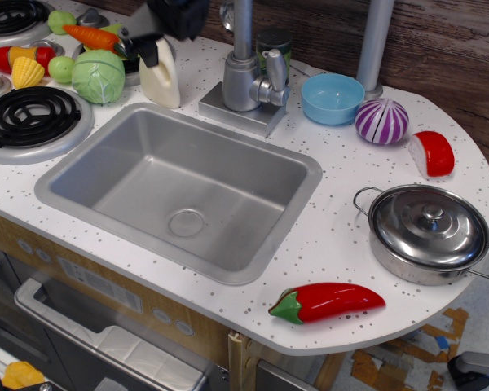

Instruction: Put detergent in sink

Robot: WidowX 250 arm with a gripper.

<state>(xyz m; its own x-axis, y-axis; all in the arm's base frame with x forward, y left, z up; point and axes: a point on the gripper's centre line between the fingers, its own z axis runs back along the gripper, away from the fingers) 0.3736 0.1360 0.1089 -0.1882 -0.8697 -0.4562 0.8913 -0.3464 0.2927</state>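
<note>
The cream-white detergent bottle [161, 83] stands upright on the counter just beyond the sink's far left corner, next to the green cabbage. My dark gripper [138, 46] comes down from the top edge right over the bottle's top and hides its cap and neck. Its two fingers look spread, one left of the neck and one in front of it. I cannot see them pressing on the bottle. The grey metal sink [138, 175] with a round drain [187, 222] lies in front of the bottle and holds nothing.
A cabbage [99, 76], carrot [91, 36], corn [27, 72] and stove coils [34, 115] lie left. The faucet [247, 77] stands behind the sink. A blue bowl [332, 98], purple onion [381, 120], lidded steel pot [429, 230] and red pepper [330, 300] are right.
</note>
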